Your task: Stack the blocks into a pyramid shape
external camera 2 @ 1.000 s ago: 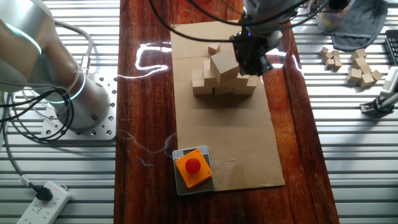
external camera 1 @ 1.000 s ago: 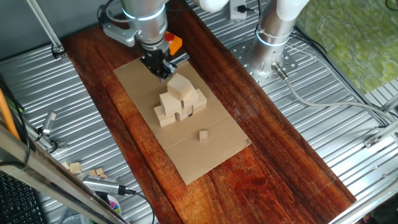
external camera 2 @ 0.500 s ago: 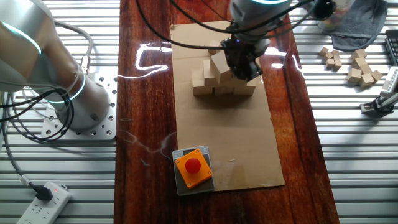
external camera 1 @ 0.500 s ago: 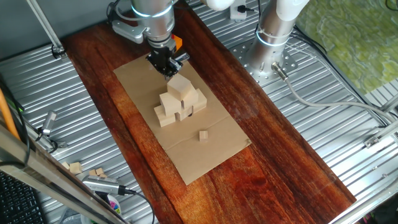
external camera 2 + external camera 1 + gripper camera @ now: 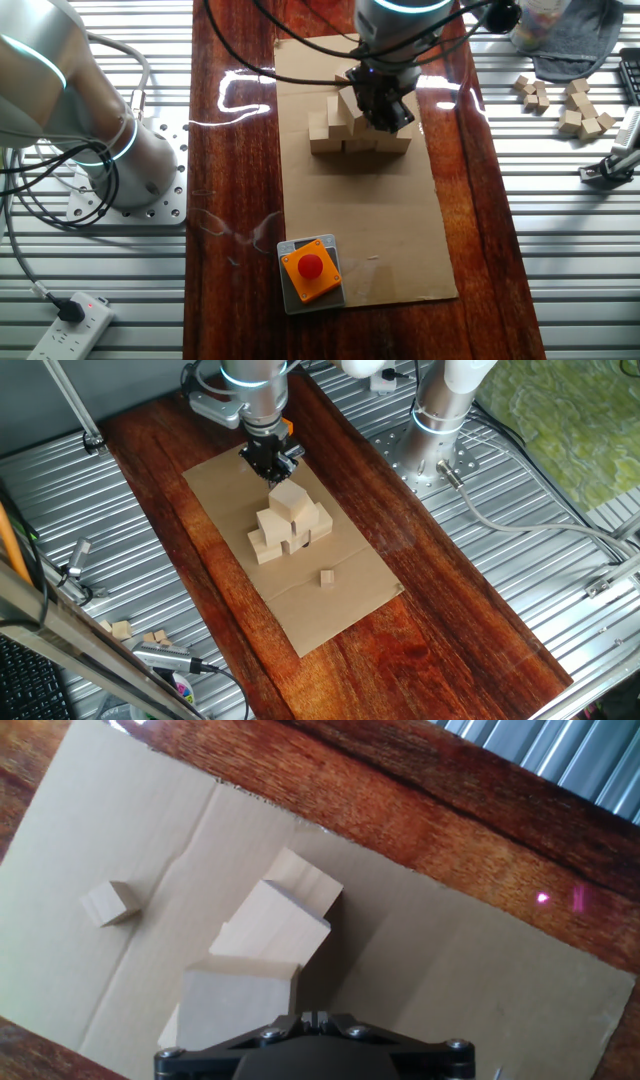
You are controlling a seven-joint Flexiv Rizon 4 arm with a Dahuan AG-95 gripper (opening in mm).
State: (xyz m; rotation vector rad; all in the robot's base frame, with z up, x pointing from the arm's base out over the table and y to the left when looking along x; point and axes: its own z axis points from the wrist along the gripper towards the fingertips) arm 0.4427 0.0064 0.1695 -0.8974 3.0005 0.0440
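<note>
Jaws (image 5: pixel 272 464) above the stacked blocks (image 5: pixel 288 522) (gap untellable; no writing readable).

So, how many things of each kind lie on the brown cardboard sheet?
Large pale wooden cubes in the stack: 6, as far as visible
Tiny pale wooden cube: 1
Orange box with red button: 1
Total: 8
</note>
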